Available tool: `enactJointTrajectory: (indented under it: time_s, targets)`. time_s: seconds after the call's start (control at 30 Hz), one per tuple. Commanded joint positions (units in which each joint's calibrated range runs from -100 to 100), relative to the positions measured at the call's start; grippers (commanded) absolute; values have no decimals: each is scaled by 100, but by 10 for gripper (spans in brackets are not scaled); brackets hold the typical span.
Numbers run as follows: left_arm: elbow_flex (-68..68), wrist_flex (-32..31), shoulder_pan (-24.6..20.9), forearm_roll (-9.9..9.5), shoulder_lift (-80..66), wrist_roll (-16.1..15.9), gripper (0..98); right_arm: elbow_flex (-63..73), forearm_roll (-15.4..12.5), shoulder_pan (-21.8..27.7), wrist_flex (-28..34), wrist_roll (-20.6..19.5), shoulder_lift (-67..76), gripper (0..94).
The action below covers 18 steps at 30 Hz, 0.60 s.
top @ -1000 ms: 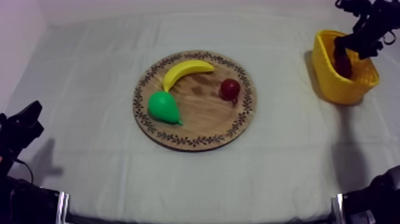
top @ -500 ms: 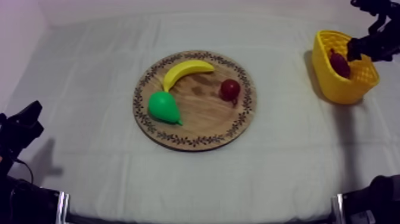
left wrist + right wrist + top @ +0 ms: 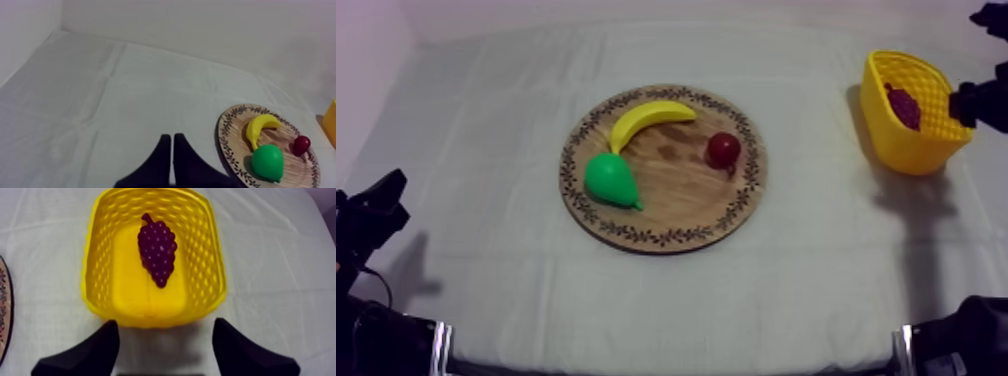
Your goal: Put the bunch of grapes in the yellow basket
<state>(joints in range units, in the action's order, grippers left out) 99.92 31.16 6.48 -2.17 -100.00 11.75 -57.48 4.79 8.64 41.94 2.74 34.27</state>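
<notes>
The dark purple bunch of grapes (image 3: pixel 157 249) lies loose inside the yellow basket (image 3: pixel 105 268), stem toward the far wall. From above, the grapes (image 3: pixel 903 104) show against the inner wall of the basket (image 3: pixel 911 148) at the table's right. My right gripper (image 3: pixel 165 340) hangs open above the basket's near rim, nothing between its fingers; from above it (image 3: pixel 976 100) sits at the basket's right side. The round wooden board (image 3: pixel 681 205) holds a banana (image 3: pixel 649 119), a green pear (image 3: pixel 609 179) and a small red fruit (image 3: pixel 722 149). My left gripper (image 3: pixel 172 150) is shut, over bare cloth left of the board (image 3: pixel 227 150).
The left arm (image 3: pixel 366 225) rests low at the table's left edge. Cloth lies bare between board and basket and along the front. A pale wall (image 3: pixel 200 25) rises behind the table.
My right gripper has let go of the grapes, closed a little and risen out of the basket, pulling back to the right. The grapes now lie in the basket. The left arm is still.
</notes>
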Motion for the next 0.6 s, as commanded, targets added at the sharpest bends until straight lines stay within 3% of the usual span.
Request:
enactJointTrajectory:
  time_s: [0.0, 0.4, 0.57]
  targets:
    - [-3, -3, 0, 0, 0, 0, 1, -495, 40, -14, -114, -18, 830, 527]
    - [-3, -3, 0, 0, 0, 0, 1, -2775, 104, -173, -608, -8, 3673, 487]
    - [-3, -3, 0, 0, 0, 0, 1, -3619, 41, -210, -786, -49, 4874, 400]
